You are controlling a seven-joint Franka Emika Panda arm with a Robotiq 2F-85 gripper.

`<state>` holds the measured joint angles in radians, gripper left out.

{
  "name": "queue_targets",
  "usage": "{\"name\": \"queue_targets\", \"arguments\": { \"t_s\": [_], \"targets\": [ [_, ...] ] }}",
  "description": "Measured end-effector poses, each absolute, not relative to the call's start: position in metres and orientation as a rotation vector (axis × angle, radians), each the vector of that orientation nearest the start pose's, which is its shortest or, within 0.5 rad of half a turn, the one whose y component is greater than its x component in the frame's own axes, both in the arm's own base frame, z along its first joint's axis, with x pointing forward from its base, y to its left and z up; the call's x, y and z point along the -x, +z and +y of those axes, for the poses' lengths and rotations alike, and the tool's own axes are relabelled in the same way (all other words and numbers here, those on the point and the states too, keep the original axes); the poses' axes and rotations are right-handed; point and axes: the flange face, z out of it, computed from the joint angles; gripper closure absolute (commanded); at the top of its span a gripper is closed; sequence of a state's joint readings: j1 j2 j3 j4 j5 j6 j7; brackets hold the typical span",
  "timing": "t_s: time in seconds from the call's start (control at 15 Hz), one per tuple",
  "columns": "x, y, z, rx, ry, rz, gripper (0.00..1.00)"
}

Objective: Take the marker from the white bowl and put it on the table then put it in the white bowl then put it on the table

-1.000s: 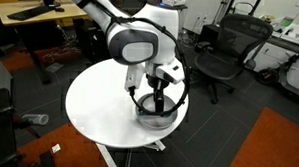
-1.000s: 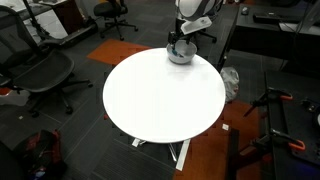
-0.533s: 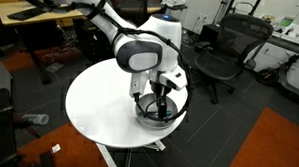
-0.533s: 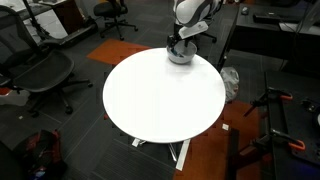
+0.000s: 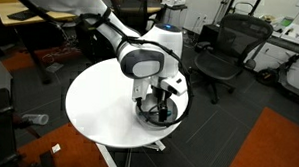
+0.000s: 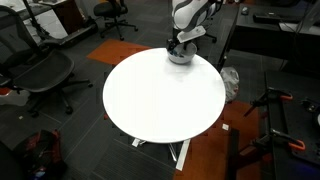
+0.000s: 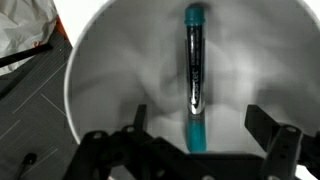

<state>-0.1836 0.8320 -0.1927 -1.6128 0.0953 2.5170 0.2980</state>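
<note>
The fingers (image 7: 272, 140) stand apart, one on each side of the marker (image 7: 193, 75), with a clear gap of bare bowl showing between each finger and the marker's barrel. They grip nothing. In the wrist view the marker's teal near end runs down between the two fingers, and its body reaches straight away from them to the far wall of the bowl, where its other teal end shows.

The marker lies flat on the bottom of the white bowl (image 7: 110, 70), roughly along the bowl's middle line and wholly inside the rim. Its middle part looks dark and glossy.

In an exterior view the fingers (image 5: 159, 106) hang low inside the white bowl (image 5: 171, 120), pointing downward, with the arm (image 5: 140, 63) bending over from behind. From the opposite side the arm (image 6: 190, 12) comes down onto the bowl (image 6: 180, 59), and the marker itself is too small to make out there.

The bowl sits on the round white surface (image 5: 94, 102), close to its edge; in the other direction it is at the far rim of the surface (image 6: 160, 95).

Around the surface stand black office chairs (image 5: 226, 46) on dark floor, and an orange carpet (image 5: 277, 148) lies beyond.
</note>
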Motion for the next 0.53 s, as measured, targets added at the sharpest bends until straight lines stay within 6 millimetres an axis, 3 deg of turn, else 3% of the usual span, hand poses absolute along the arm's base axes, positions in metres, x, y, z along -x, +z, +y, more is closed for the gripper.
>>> {"name": "queue_targets", "arguments": {
  "t_s": [0.53],
  "targets": [
    [-0.6537, 0.1398, -0.2467, 3.035, -0.126, 1.089, 0.88]
  ]
}}
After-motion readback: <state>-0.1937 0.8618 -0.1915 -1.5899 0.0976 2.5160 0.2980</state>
